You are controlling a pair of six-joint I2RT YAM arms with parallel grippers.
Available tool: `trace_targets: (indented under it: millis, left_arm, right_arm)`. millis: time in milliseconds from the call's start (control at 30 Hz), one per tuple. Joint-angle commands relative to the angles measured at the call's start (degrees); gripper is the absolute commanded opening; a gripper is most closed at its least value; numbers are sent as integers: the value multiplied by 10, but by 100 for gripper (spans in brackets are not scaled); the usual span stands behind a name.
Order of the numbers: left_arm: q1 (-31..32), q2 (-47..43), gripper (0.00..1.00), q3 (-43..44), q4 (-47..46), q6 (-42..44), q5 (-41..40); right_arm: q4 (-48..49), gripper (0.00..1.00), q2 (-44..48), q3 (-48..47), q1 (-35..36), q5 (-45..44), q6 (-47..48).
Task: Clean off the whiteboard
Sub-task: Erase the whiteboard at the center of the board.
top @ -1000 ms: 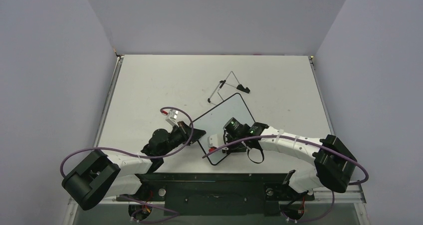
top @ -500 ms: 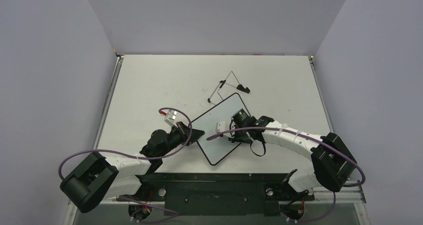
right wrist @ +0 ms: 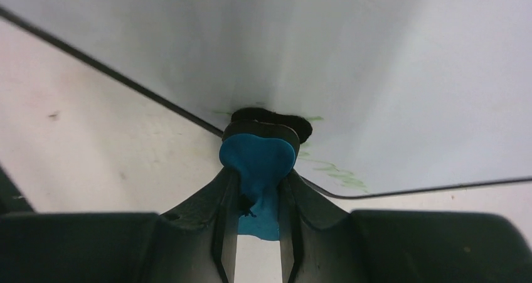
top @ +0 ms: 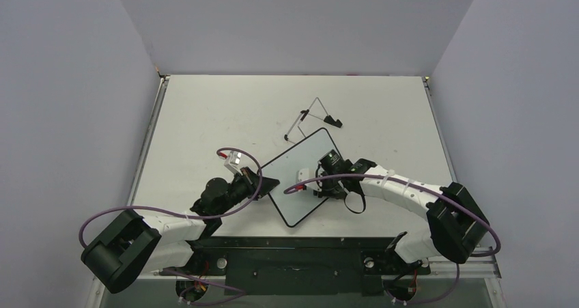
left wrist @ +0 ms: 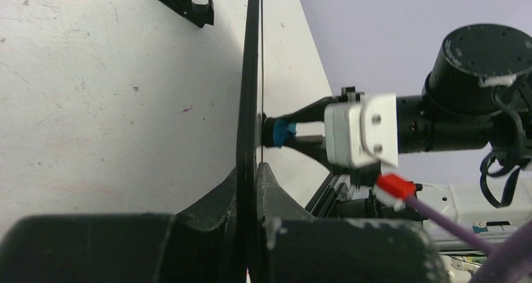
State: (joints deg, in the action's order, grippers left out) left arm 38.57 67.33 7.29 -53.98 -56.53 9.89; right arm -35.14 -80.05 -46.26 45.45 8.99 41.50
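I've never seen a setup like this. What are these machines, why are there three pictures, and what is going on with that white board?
These are two robot arms bolted at the near edge of a table, each ending in a two-finger gripper. The wide picture comes from a fixed camera above and behind them. It shows the left arm and the right arm. The other two pictures come from small cameras on the wrists, looking along each arm's own fingers.

The left gripper is shut on the edge of the whiteboard, which steadies it. The right gripper is shut on a small blue eraser and presses it against the board's white face. Faint green pen marks show beside the eraser. A thin wire stand lies on the table just beyond the board.
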Motion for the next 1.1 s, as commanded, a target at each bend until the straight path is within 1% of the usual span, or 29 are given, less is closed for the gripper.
trace_targets:
  millis: [0, 300, 400, 500, 600, 667, 767, 833, 867, 900, 933, 967, 1000, 1067]
  left_arm:
    - [-3, -18, 0, 12, -85, -12, 17]
    - [-6, -29, 0, 8, -83, -12, 16]
    - [-6, -31, 0, 8, -82, -12, 17]
    - [-7, -27, 0, 11, -85, -13, 21]
    - [-7, -26, 0, 12, -87, -14, 24]
    - [-7, -29, 0, 12, -86, -14, 25]
    - [-8, -31, 0, 11, -82, -13, 26]
    - [-8, -29, 0, 13, -82, -12, 26]
    - [-8, -26, 0, 14, -83, -12, 28]
    - [-8, -24, 0, 14, -85, -13, 29]
    - [-8, -20, 0, 14, -89, -13, 32]
    - [-8, -19, 0, 15, -90, -14, 33]
    - [-8, -15, 0, 15, -93, -14, 34]
    - [-8, -12, 0, 15, -97, -16, 35]
  right_arm:
    - [55, 0, 6, -10, -43, -47, -43]
    - [51, 0, 31, -14, -87, 1, -54]
    - [49, 0, 26, -11, -88, 14, -48]
    - [42, 0, 11, -9, -68, 23, -35]
    - [23, 0, 12, -10, -18, 37, -16]
    - [-2, 0, 18, -10, 7, 65, 9]
    - [-16, 0, 29, -8, 19, 84, 23]
    - [7, 0, 25, -9, 11, 52, 0]
    - [19, 0, 18, -10, 5, 14, -15]
    - [46, 0, 15, -15, -10, -5, -41]
    - [61, 0, 7, -17, -19, -48, -56]
    - [89, 0, 2, -21, -37, -68, -85]
    - [99, 0, -10, -23, -43, -113, -107]
    - [108, 0, -24, -30, -59, -137, -121]
